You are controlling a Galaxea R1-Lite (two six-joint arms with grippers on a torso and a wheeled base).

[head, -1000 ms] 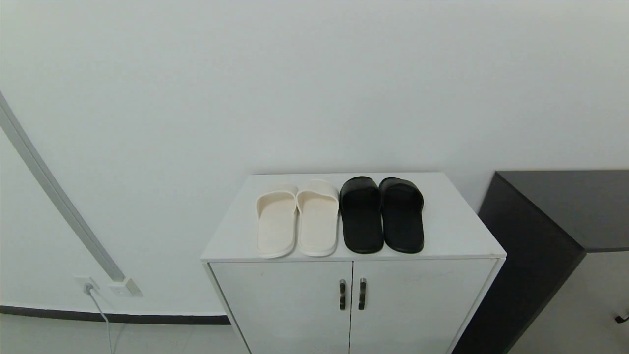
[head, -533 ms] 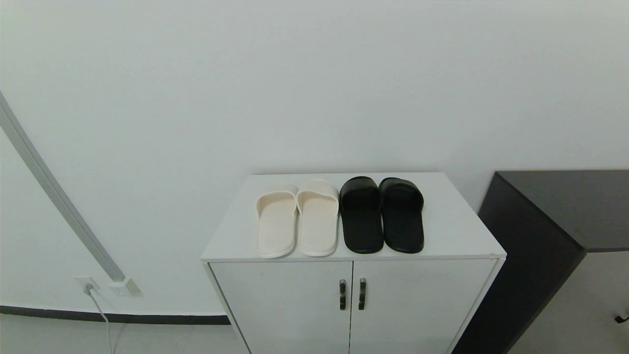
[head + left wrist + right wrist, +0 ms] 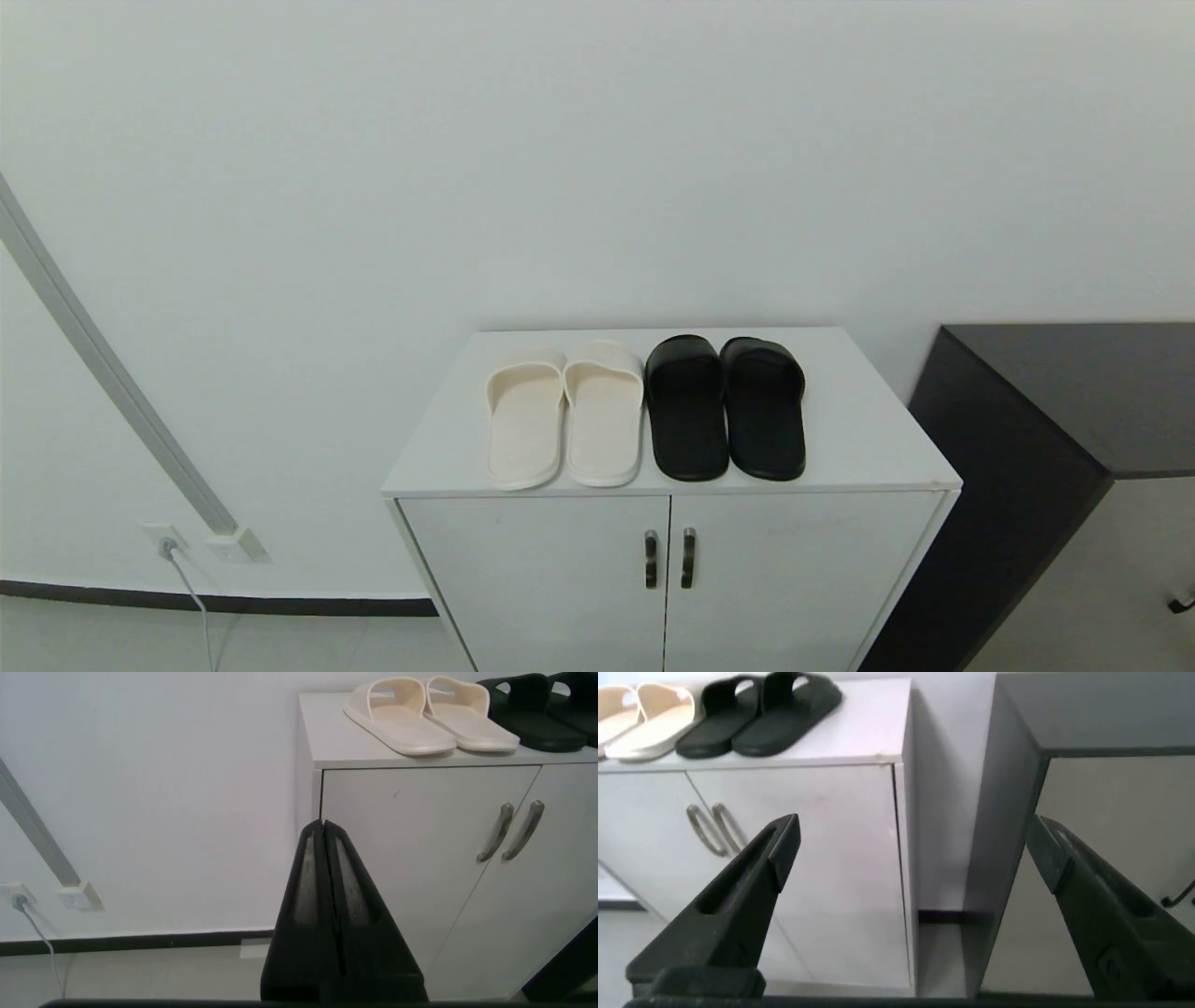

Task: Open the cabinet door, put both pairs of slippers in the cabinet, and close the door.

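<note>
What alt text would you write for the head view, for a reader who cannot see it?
A cream pair of slippers and a black pair lie side by side atop a white cabinet with both doors shut.

A plain indoor room, furnished like a home entry corner; whether it is a home or a test room cannot be told. A bare white wall backs a white two-door cabinet with white slippers and black slippers on top. A dark unit stands just beside it. A grey duct slants down the wall to a socket with a cable plugged in. Dark skirting meets a pale floor.
</note>
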